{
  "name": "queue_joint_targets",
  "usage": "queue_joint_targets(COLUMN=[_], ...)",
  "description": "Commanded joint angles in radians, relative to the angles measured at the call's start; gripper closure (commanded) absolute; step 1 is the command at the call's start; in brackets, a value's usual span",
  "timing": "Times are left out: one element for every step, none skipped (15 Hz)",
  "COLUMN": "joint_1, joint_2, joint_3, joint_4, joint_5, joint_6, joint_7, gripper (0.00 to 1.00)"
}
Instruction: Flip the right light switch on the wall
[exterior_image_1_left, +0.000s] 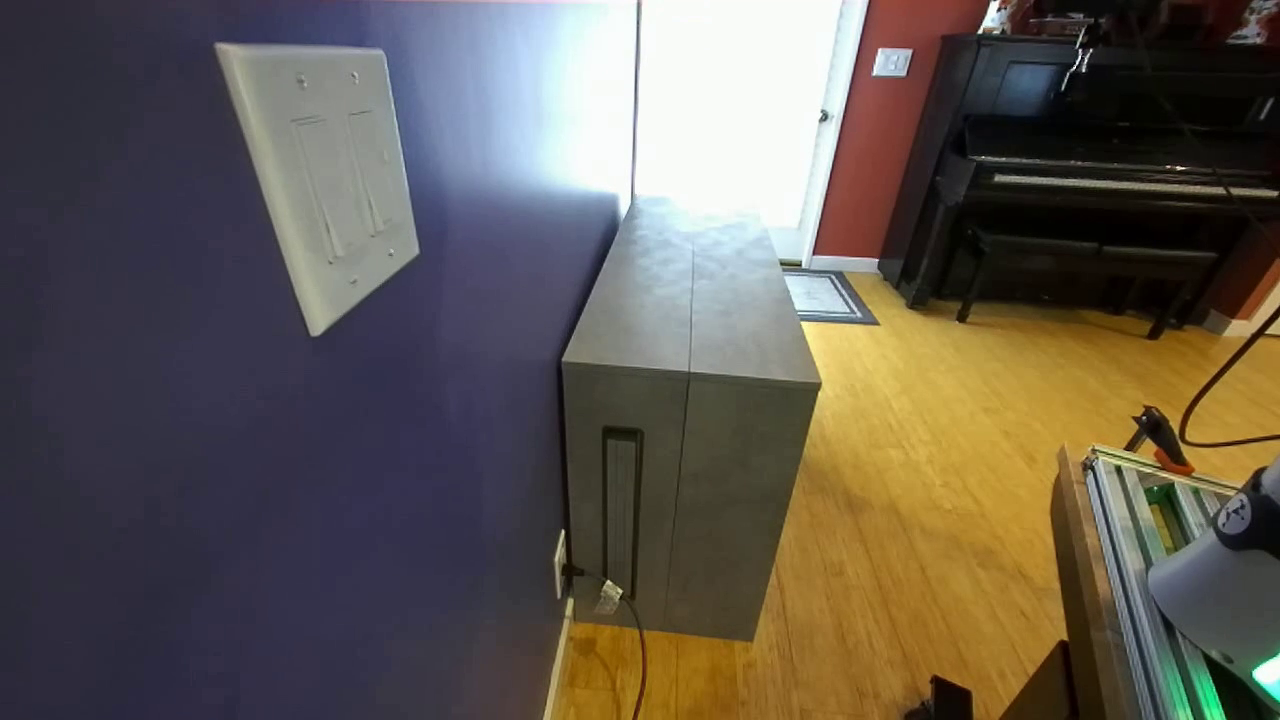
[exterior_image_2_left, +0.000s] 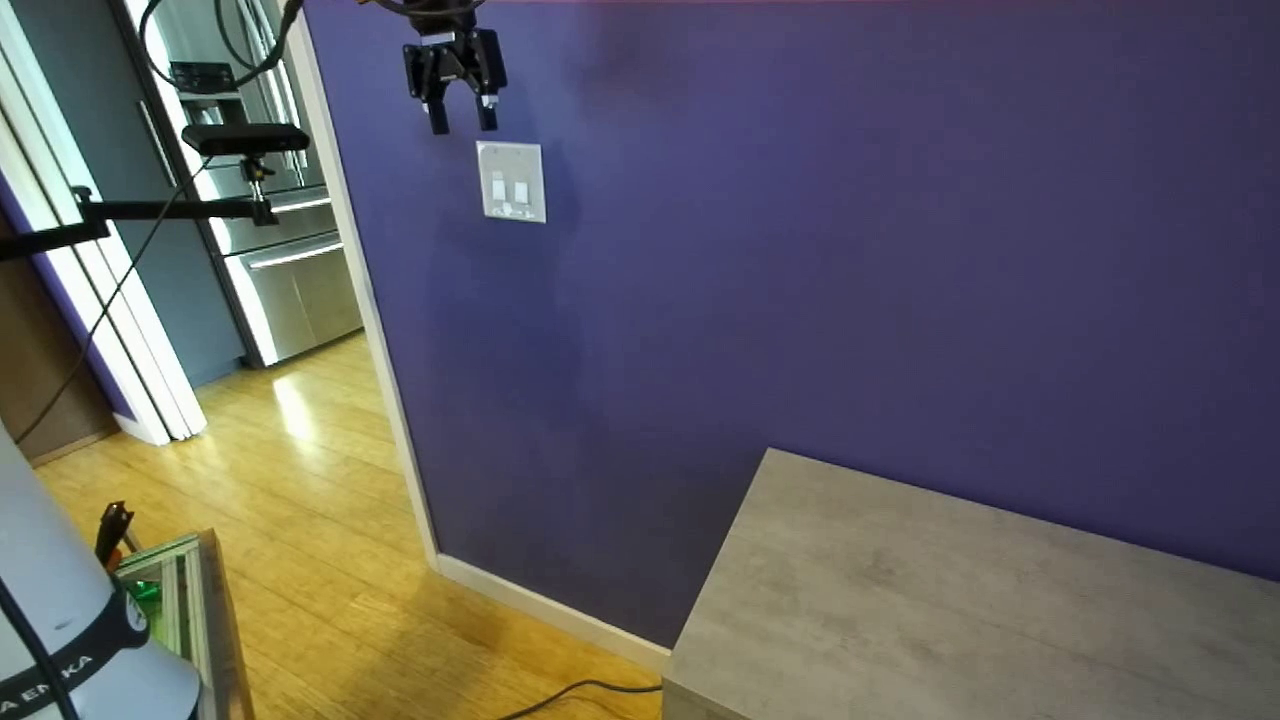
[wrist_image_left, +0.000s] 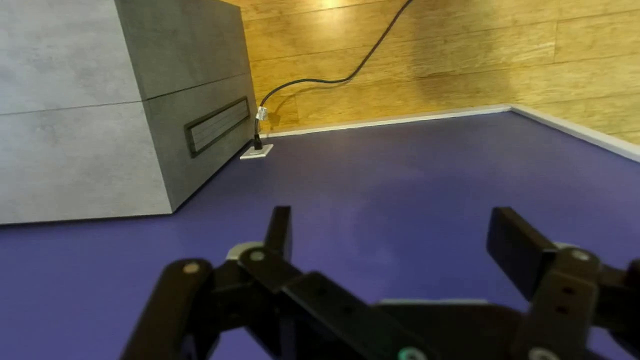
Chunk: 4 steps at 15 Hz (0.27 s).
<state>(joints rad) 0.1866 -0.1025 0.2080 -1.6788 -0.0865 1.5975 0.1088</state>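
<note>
The right light switch (exterior_image_1_left: 376, 165) is the narrow cream rocker on the right of a squarish cream plate (exterior_image_1_left: 352, 278). In an exterior view the right light switch (exterior_image_2_left: 521, 193) sits beside the left rocker (exterior_image_2_left: 498, 187). The plate is on the deep purple-blue wall (exterior_image_2_left: 850, 250). My gripper (exterior_image_2_left: 463, 128) is above and a little left of the plate there, fingers pointing down, apart from it in the picture. In the wrist view my gripper (wrist_image_left: 391, 215) is open and empty, with wall behind the fingers. There the right switch is not visible; a thin pale edge shows behind the gripper's base.
A grey cabinet (exterior_image_1_left: 690, 480) stands against the wall, also in the wrist view (wrist_image_left: 85, 150). A black cord (wrist_image_left: 325, 81) runs from an outlet (wrist_image_left: 265, 149) over the floor. A doorway trim (exterior_image_2_left: 360, 290) and a camera on a black arm (exterior_image_2_left: 245, 138) are left of the plate.
</note>
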Motion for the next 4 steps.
queue_joint_targets(joint_1=[-0.002,-0.005,-0.007,-0.009], joint_2=[-0.008,-0.019,-0.028,-0.033], joint_3=[-0.004,-0.010,-0.014,-0.016], joint_4=[-0.002,-0.011,-0.019,-0.024], joint_5=[0.000,0.000,0.000,0.000], joint_6=[-0.001,0.001,0.001,0.002], joint_7=[-0.036,-0.064,-0.080,-0.089], gripper=[0.00,0.00,0.00,0.00])
